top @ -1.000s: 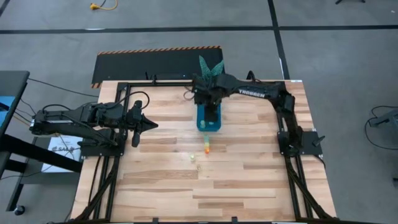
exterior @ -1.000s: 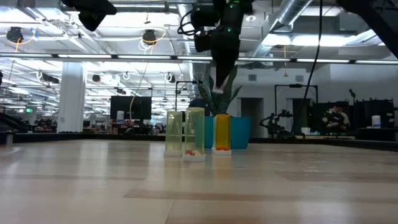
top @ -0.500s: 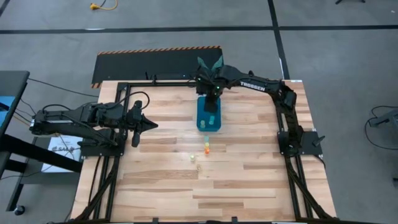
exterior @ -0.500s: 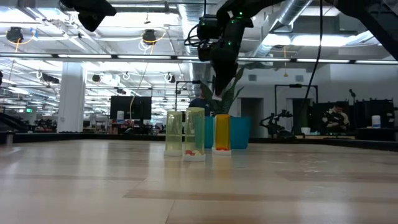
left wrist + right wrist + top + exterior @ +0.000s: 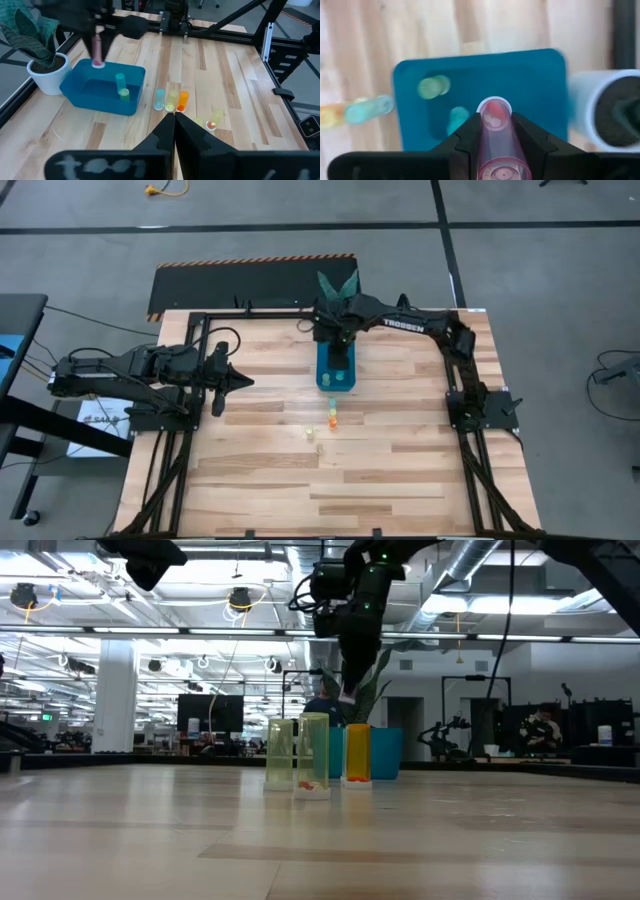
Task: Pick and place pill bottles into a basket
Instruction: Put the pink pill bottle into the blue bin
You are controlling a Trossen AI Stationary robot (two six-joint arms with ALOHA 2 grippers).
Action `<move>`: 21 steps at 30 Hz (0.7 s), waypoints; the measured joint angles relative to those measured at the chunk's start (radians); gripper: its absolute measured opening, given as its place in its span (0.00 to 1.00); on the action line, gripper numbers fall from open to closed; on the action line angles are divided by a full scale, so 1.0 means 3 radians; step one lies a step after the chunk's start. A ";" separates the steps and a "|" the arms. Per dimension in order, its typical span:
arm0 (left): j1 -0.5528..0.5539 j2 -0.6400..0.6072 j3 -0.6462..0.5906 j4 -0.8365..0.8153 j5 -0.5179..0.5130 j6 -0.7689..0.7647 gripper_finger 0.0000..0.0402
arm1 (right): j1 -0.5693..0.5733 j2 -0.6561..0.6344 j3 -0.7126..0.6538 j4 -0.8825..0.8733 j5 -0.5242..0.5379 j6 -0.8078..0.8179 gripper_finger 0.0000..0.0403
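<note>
Right wrist view: right claw grips pink bottle above basket.

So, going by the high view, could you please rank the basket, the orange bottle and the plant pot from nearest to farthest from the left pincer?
1. The basket, mid-table beneath the right arm.
2. The orange bottle, standing on the table just outside the basket's near end.
3. The plant pot, at the table's far edge.

All lie off to one side of the shut left pincer.

I see grey concrete floor around table; black hazard-edged mat at twelve o'clock; ceiling lamps lit.
</note>
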 joint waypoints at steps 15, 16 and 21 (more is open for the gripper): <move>0.0000 -0.0001 0.0000 0.0000 0.0000 -0.0001 0.00 | 0.0373 0.0000 -0.0017 -0.0367 -0.0005 0.0089 0.22; 0.0000 0.0000 0.0000 0.0000 0.0000 -0.0001 0.00 | 0.0390 0.0000 -0.0047 -0.0319 0.0001 0.0091 0.22; 0.0001 0.0000 0.0000 0.0001 0.0000 -0.0001 0.00 | 0.0452 0.0000 -0.0193 -0.0264 -0.0006 0.0148 0.22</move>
